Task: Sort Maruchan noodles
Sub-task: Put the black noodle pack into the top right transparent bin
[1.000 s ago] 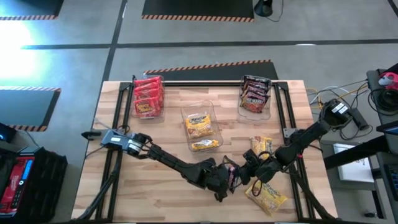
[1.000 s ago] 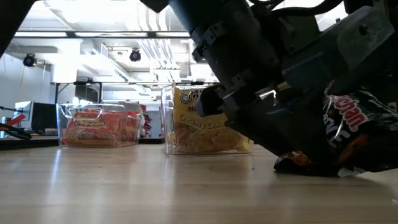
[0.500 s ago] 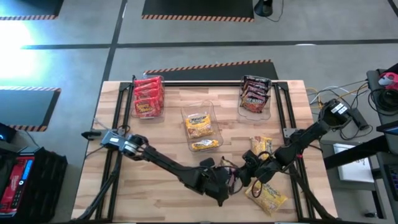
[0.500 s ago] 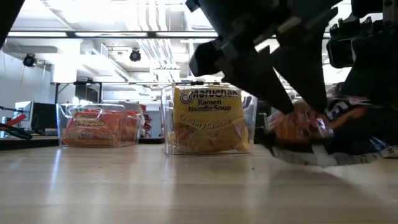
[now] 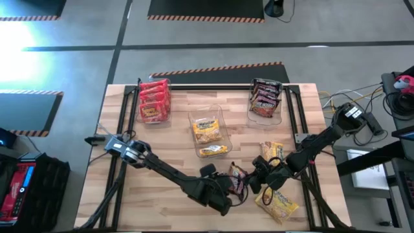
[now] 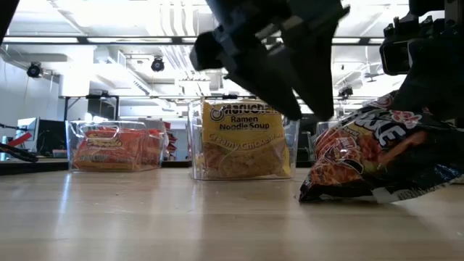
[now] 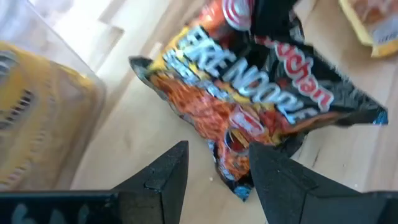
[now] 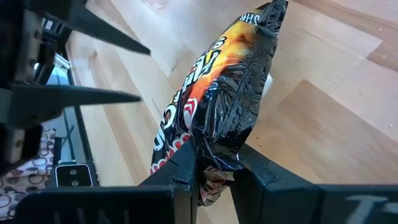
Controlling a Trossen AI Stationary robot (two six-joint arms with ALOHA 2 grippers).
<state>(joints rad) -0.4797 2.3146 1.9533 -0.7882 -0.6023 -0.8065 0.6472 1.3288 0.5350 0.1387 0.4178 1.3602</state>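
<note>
A dark Maruchan noodle packet (image 5: 240,179) with red and orange print stands tilted near the table's front middle. My right gripper (image 8: 214,177) is shut on it. My left gripper (image 7: 214,180) hovers open just left of the packet (image 7: 249,93), which lies beyond its fingertips and is not touched. Two yellow packets (image 5: 272,152) (image 5: 278,204) lie flat on the wood at the right. Clear bins hold red packets (image 5: 154,100), yellow packets (image 5: 208,133) and dark packets (image 5: 265,97). My right gripper pinches the dark packet's crimped end (image 8: 217,152) between its two fingers. It comes from the table's right side, slanting down. The packet reaches away from the fingers, tipped up on its side, with its lower edge (image 6: 341,194) on the table.
The three clear bins stand along the far half of the table, the yellow one (image 6: 243,141) in the middle. A black frame rail (image 5: 294,110) runs along the table's sides. Bare wood lies at the front left (image 5: 142,200).
My left gripper has risen off the dark packet and drawn back a little toward the table's left edge. The packet, which lay low under it, now stands tipped up with its printed face showing and its lower edge still on the table.
</note>
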